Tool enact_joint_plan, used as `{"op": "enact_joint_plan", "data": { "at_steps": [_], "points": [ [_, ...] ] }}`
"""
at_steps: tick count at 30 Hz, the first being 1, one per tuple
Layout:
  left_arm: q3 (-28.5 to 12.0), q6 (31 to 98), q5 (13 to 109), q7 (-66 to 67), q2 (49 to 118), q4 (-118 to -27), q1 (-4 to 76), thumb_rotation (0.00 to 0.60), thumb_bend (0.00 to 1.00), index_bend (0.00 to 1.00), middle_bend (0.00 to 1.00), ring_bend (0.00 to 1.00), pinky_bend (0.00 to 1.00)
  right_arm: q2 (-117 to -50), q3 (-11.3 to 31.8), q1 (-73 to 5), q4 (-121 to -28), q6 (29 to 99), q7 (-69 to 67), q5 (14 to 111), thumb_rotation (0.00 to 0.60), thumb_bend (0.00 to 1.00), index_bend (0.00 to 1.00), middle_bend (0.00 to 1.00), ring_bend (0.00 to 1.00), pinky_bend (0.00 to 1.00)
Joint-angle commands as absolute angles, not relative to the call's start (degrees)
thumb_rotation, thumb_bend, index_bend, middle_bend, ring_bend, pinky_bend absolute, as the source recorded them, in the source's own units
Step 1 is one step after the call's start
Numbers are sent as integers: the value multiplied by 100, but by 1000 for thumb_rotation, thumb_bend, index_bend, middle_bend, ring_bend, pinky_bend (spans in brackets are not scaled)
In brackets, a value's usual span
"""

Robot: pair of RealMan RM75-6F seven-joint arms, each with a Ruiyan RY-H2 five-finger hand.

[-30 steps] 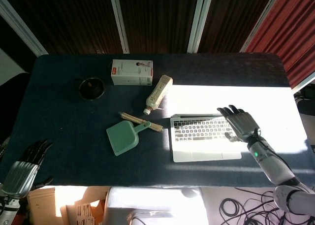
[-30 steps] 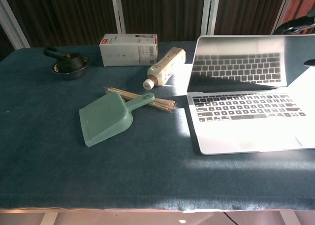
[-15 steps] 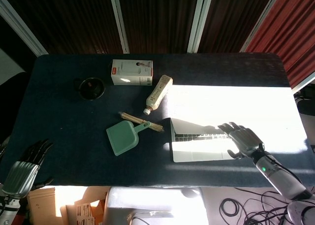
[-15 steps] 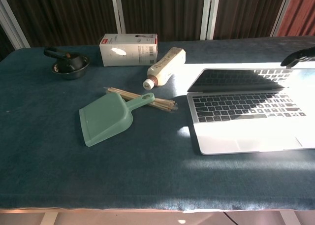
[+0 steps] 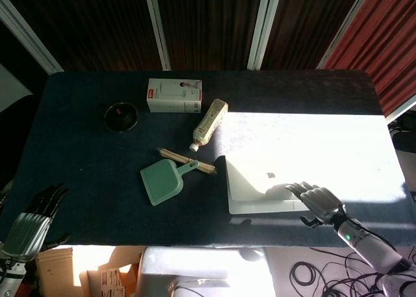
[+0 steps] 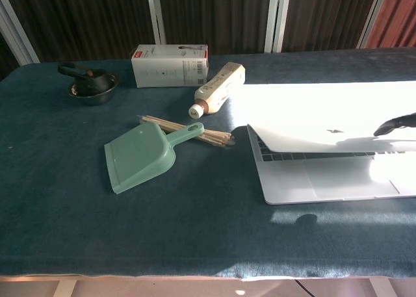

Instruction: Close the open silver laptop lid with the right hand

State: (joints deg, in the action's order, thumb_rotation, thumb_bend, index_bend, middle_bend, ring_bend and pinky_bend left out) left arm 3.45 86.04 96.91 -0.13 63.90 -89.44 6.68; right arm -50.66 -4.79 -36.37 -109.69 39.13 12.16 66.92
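Note:
The silver laptop lies at the table's front right in bright sun. Its lid is tilted far down, with only a thin wedge of keyboard showing beneath it in the chest view. My right hand rests palm down on the lid's right front part, fingers spread; in the chest view only dark fingertips show at the right edge. My left hand hangs off the table's front left corner, fingers apart, holding nothing.
A green dustpan and a bundle of wooden sticks lie left of the laptop. Behind them are a lying bottle, a white box and a dark bowl.
The lid has swung from upright down to almost flat on the base. My right hand has travelled with it toward the table's front edge. The left hand has not moved.

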Motion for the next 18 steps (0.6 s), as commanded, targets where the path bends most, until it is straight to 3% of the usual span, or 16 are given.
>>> {"op": "enact_joint_plan", "data": {
  "at_steps": [1,18],
  "points": [
    [348,8610,9699,-23,6385,-8941,666,600,28,0,28,14,142,-5218,-505,-3561,-10796,3851,1023,6873,600,353,0,41,0,296],
    [347,8578,9686,-41,6378,-8941,680,600,29,0,28,14,142,-5990,-613,-3355,-9630,3550,99,7523,600,353,0,27,0,283]
  ]
}}
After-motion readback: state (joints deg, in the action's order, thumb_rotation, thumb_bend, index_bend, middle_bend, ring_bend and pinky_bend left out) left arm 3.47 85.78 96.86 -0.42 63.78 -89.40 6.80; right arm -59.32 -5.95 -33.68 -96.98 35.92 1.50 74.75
